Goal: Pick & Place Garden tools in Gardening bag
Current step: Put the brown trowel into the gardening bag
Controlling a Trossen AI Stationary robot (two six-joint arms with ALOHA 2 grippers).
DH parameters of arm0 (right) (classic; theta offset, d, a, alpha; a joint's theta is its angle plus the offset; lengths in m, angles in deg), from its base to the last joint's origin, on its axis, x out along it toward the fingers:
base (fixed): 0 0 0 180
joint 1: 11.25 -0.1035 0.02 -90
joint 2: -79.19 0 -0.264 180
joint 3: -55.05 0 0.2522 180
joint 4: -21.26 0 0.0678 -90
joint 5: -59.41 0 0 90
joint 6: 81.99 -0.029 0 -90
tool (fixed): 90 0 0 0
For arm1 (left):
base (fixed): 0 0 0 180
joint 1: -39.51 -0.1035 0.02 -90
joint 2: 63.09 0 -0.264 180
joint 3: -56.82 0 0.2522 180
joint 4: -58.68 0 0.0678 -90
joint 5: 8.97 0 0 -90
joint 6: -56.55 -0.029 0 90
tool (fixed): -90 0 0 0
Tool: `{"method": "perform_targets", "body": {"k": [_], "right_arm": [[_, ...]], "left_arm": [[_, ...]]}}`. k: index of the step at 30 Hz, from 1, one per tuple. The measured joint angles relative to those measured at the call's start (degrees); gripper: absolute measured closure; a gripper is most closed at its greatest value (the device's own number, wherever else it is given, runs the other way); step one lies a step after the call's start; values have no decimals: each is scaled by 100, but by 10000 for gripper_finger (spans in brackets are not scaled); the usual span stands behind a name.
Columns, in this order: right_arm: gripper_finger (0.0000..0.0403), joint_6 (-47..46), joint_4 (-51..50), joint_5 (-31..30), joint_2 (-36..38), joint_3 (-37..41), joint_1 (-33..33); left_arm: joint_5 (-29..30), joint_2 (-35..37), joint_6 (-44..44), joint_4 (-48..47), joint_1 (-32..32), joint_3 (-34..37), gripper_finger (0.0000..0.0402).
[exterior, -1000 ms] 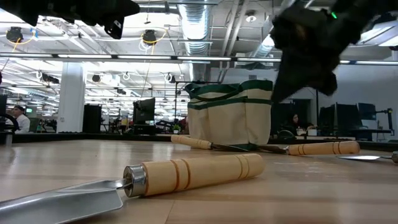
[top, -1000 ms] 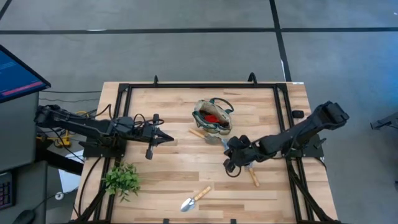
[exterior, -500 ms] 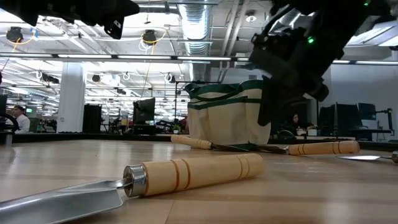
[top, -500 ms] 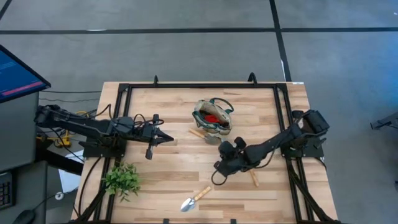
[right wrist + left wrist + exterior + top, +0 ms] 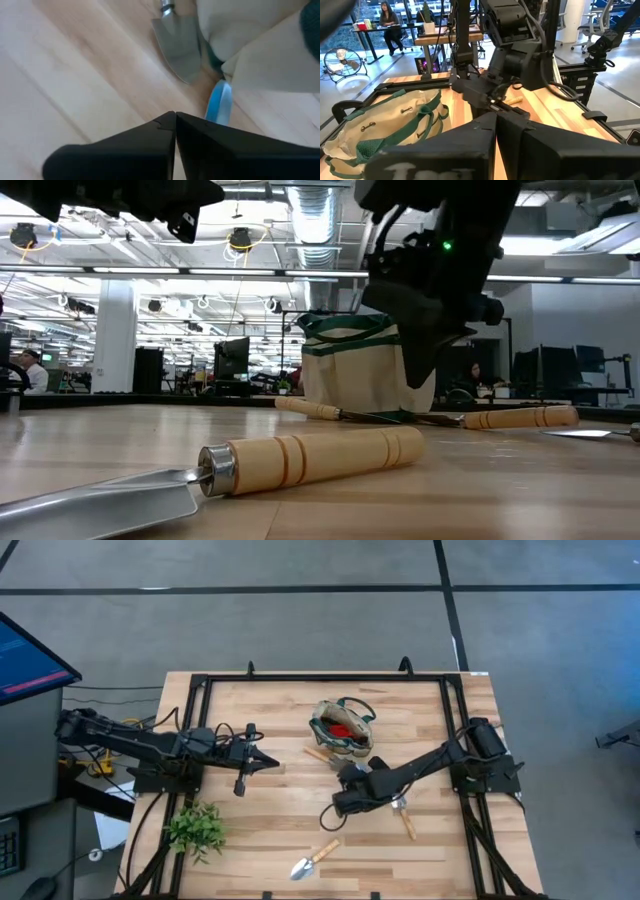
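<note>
Nearest you, a trowel [image 5: 314,860] lies at the tabletop's [image 5: 280,810] 6 o'clock. Your right gripper [image 5: 334,808], fingers pressed together and empty, hovers mid-table; the gardening bag [image 5: 342,730] sits toward 12 o'clock. Your left gripper [image 5: 270,764], likewise closed, waits at 9 o'clock.

A light butcher-block wooden table [image 5: 280,815] edged by a black metal frame [image 5: 330,678] stands on a grey concrete floor [image 5: 300,610] crossed by dark lines. Behind the table, bright strip ceiling lights [image 5: 130,270], a white pillar [image 5: 117,335] and rows of office desks [image 5: 427,40] fill the hall.
</note>
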Motion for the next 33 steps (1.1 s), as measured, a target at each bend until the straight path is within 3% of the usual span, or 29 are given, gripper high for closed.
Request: {"method": "perform_targets", "body": {"k": [14,17,33], "right_arm": [[288,0,-83,270,-4,2,244],[281,-27,-83,498,-17,4,296],[295,-138,-381,399,-513,4,220]], "left_arm": [[0,0,0,3,0,0,400],[0,0,0,2,0,0,400],[0,0,-3,4,0,0,400]]}}
